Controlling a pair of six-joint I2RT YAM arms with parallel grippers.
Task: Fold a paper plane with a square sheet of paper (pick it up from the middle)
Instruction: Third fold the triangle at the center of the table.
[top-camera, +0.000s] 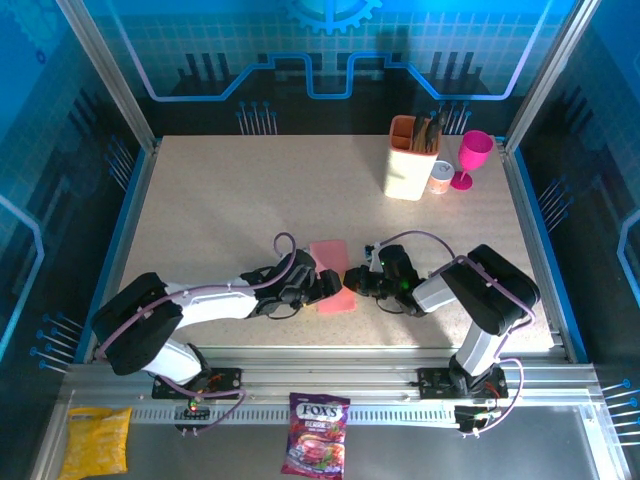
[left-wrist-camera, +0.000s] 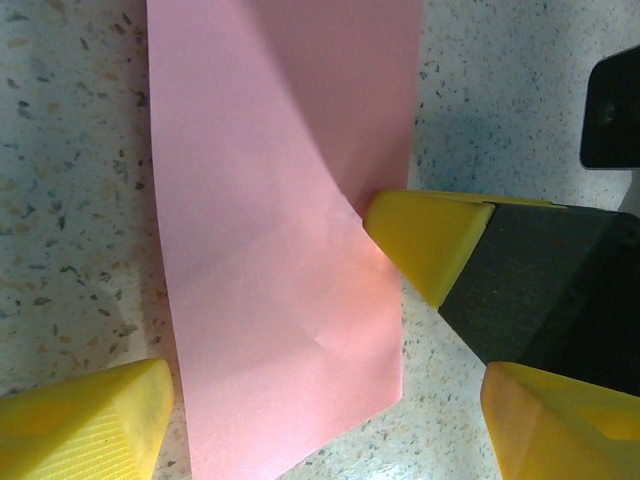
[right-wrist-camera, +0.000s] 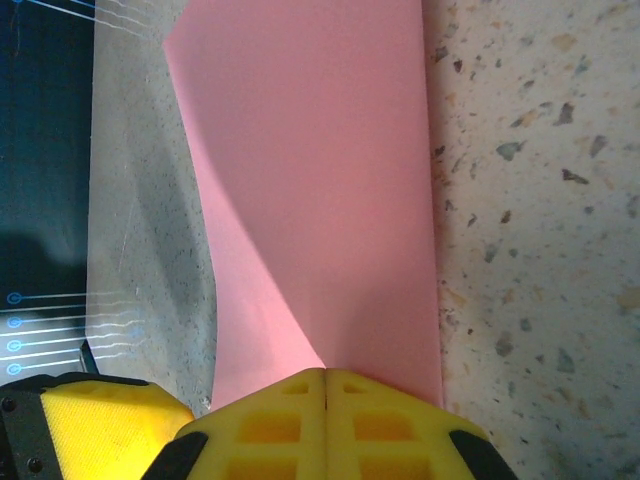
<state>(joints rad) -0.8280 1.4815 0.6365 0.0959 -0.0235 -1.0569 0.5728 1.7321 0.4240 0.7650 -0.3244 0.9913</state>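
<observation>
Pink paper (top-camera: 328, 258) straddled by wide-apart left pincer (left-wrist-camera: 330, 405), right pincer (right-wrist-camera: 325, 388) clamped on its edge

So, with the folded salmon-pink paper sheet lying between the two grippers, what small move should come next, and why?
Probably close the left gripper gently on the folded salmon-pink paper sheet. Its yellow fingers stand open on either side of the sheet's end, while the shut right gripper meets the sheet's side edge at a crease and seems to steady it.
</observation>
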